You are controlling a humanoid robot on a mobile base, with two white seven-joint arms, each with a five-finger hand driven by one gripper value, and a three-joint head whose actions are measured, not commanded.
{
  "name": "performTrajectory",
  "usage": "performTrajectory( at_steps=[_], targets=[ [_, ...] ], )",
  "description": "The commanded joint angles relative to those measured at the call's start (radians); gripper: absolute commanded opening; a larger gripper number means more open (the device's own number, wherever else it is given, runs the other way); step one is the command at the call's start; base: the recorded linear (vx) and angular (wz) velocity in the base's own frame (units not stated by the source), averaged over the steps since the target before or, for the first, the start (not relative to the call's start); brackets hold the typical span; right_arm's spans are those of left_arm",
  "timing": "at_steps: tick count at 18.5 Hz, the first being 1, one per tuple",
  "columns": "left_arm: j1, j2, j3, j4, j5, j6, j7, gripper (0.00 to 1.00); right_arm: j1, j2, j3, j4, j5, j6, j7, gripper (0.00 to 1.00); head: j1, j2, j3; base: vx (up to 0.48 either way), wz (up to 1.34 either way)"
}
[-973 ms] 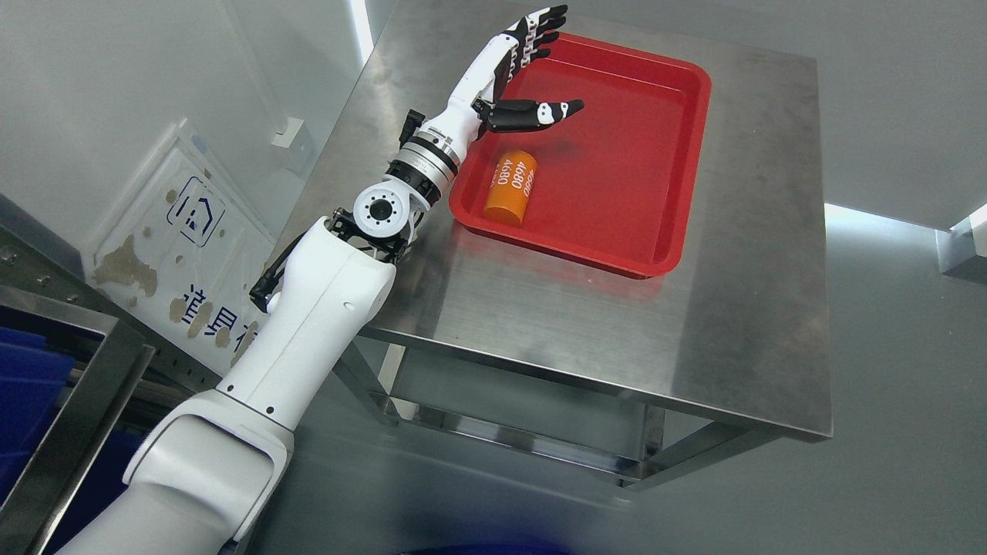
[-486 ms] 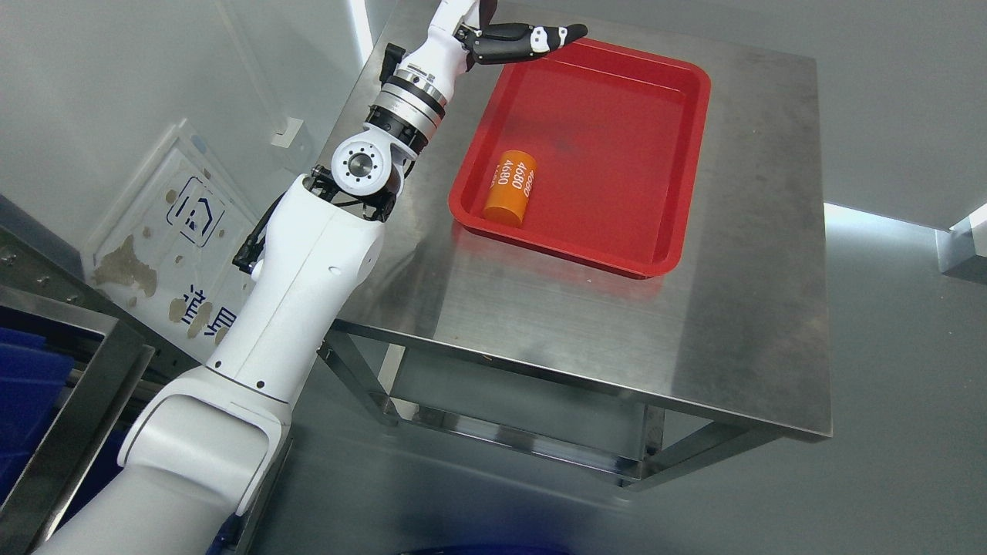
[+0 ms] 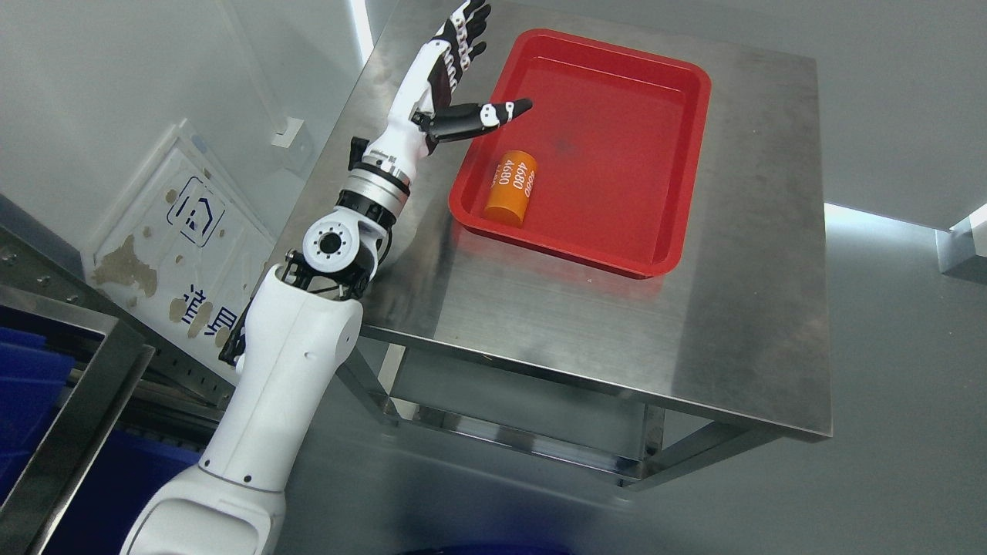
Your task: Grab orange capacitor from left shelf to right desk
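Above the left edge of the steel desk (image 3: 586,308), the left hand (image 3: 443,85) is spread wide and holds nothing: its four fingers (image 3: 463,31) point up and away together, while the thumb (image 3: 486,116) juts out sideways over the far-left part of the red tray (image 3: 671,254). The hand touches neither the tray nor the orange capacitor (image 3: 511,187), which lies below the thumb tip and apart from it.

The capacitor is a short, smooth cylinder lying on its side in the tray's lower-left part, close to the left wall, with white "4680" print on its curved face. The tray is a shallow rectangle with rounded corners and a raised rim, of glossy plastic by the look of it. The hand has a white shell with black jointed finger segments; the arm (image 3: 293,370) is glossy white, with a round metal joint and a ribbed ring at the wrist.

The desk top is brushed stainless steel, faintly streaked and reflective, on an angular metal frame with a lower rail. The floor around it is pale grey and shiny. At left, a worn white board (image 3: 173,254) with blue characters leans by the wall, and a metal shelf frame (image 3: 77,408) with something blue (image 3: 23,401) inside shows at the lower left; what that is cannot be made out.
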Motion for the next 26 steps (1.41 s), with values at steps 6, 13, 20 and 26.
performTrajectory(
  at_steps=[6, 13, 20, 26],
  targets=[
    [0.157, 0.017, 0.181, -0.276, 0.0, -0.005, 0.003, 0.99, 0.034, -0.017, -0.011, -0.023, 0.0, -0.001, -0.001, 1.0, 0.0, 0.0, 0.0, 0.0, 0.0],
    [0.206, 0.017, 0.111, -0.276, 0.0, -0.056, 0.001, 1.0, 0.034, -0.017, -0.012, -0.023, 0.0, -0.001, -0.001, 1.0, 0.0, 0.0, 0.0, 0.0, 0.0],
    [0.279, 0.017, 0.099, -0.276, -0.002, -0.051, 0.0, 1.0, 0.034, -0.017, -0.012, -0.023, 0.0, -0.001, -0.001, 1.0, 0.0, 0.0, 0.0, 0.0, 0.0],
    [0.278, 0.017, 0.099, -0.276, -0.002, -0.051, 0.0, 0.99, 0.034, -0.017, -0.012, -0.023, 0.0, -0.001, -0.001, 1.0, 0.0, 0.0, 0.0, 0.0, 0.0]
  ],
)
